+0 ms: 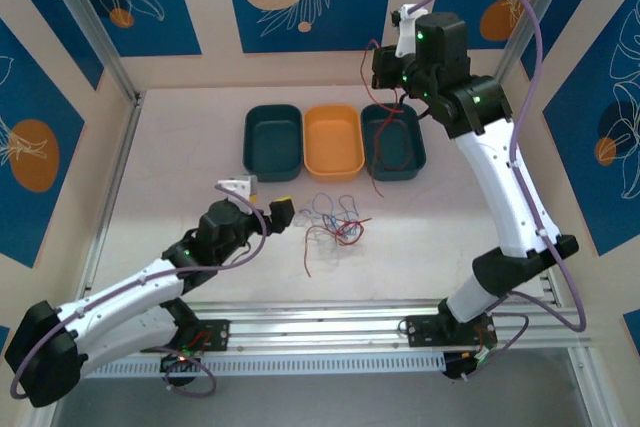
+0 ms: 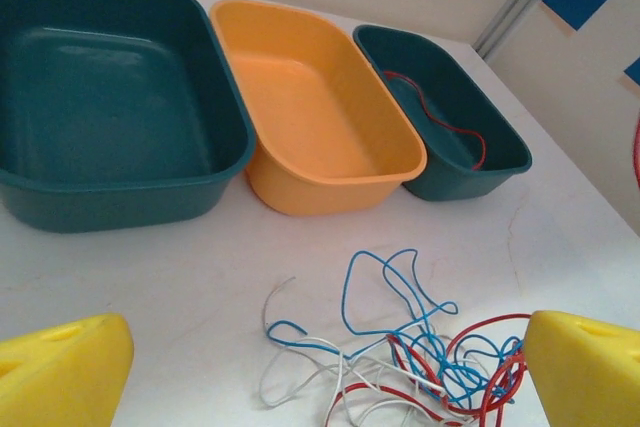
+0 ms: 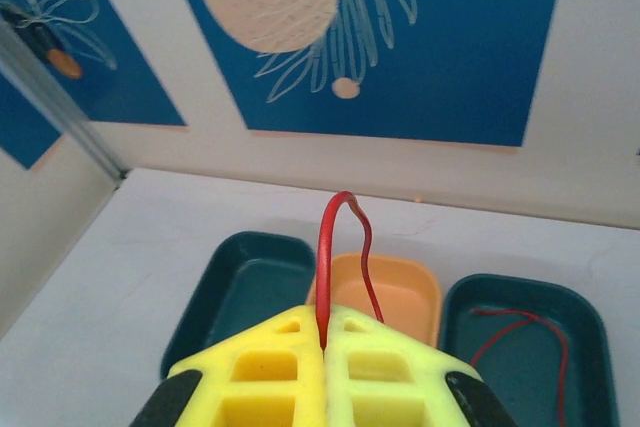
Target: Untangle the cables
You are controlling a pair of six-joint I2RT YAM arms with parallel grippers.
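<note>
A tangle of thin red, blue and white cables (image 1: pixel 335 224) lies on the white table in front of the bins. My left gripper (image 1: pixel 277 213) sits low just to the left of it, open; in the left wrist view its yellow fingers (image 2: pixel 62 372) stand wide apart with the tangle (image 2: pixel 420 357) on the table ahead, between them and towards the right one. My right gripper (image 1: pixel 386 67) is raised above the right teal bin (image 1: pixel 412 162), shut on a red cable (image 3: pixel 324 247) that loops up from its tips and hangs down. Another red cable (image 2: pixel 447 123) lies in that bin.
Three bins stand in a row at the back: a dark teal one (image 1: pixel 255 142), an orange one (image 1: pixel 348 162) and the right teal one. Patterned walls and metal posts (image 1: pixel 95 32) enclose the table. An aluminium rail (image 1: pixel 330 332) runs along the near edge.
</note>
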